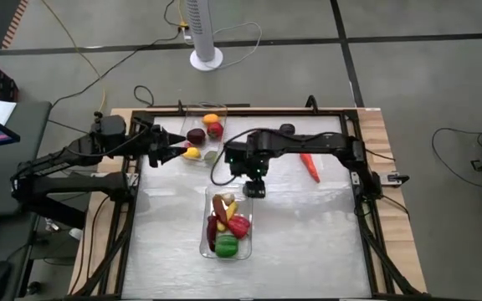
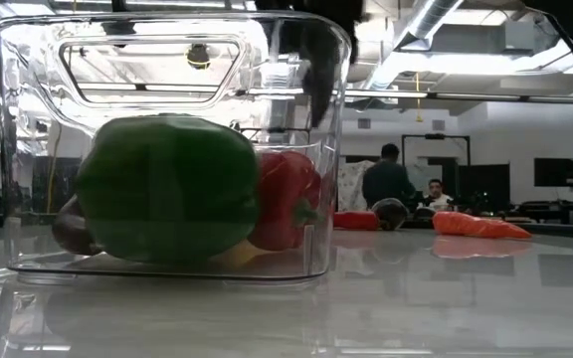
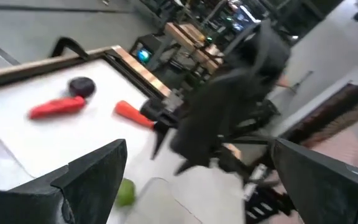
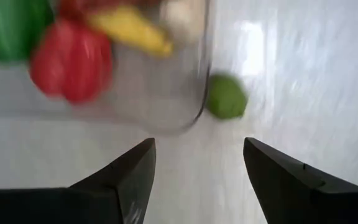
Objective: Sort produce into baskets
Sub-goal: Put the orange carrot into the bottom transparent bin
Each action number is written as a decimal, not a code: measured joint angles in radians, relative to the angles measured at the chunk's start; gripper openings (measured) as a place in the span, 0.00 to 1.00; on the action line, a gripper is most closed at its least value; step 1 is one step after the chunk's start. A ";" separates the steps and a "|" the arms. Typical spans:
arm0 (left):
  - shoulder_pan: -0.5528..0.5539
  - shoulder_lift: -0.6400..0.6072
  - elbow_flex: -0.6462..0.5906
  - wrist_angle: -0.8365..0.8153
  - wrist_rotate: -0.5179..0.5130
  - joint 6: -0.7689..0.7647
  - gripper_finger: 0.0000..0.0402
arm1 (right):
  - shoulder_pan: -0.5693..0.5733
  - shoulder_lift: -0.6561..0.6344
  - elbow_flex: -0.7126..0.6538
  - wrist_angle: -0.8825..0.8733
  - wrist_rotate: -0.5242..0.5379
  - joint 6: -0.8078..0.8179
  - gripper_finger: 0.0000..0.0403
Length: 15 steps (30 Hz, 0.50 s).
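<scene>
Grey floor with cables (image 1: 65, 79), white fan base (image 1: 206, 58), seated people (image 2: 388, 184) behind.

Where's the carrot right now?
In the high view the carrot lies loose on the table's right side, outside both baskets, right beside the right arm. In the low view it lies at right, near a red pepper.

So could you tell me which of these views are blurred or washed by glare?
Right wrist view: the red pepper and lime smear with motion blur. Left wrist view: the right arm is blurred. Low view: ceiling lights reflect off the basket; the green pepper stays sharp. High view: mild sheen on the table.
</scene>
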 joint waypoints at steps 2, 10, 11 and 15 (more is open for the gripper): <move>0.000 -0.004 0.000 0.001 0.035 -0.018 0.96 | 0.000 -0.003 -0.059 -0.034 0.021 -0.039 0.67; 0.000 -0.037 0.000 -0.096 0.067 -0.053 0.96 | -0.101 -0.145 -0.408 0.066 0.055 0.015 0.67; 0.000 -0.039 0.000 -0.103 0.065 -0.055 0.96 | -0.115 -0.181 -0.465 0.090 0.058 0.032 0.67; 0.000 -0.039 0.000 -0.113 0.056 -0.055 0.96 | -0.180 -0.345 -0.675 0.193 0.100 0.136 0.67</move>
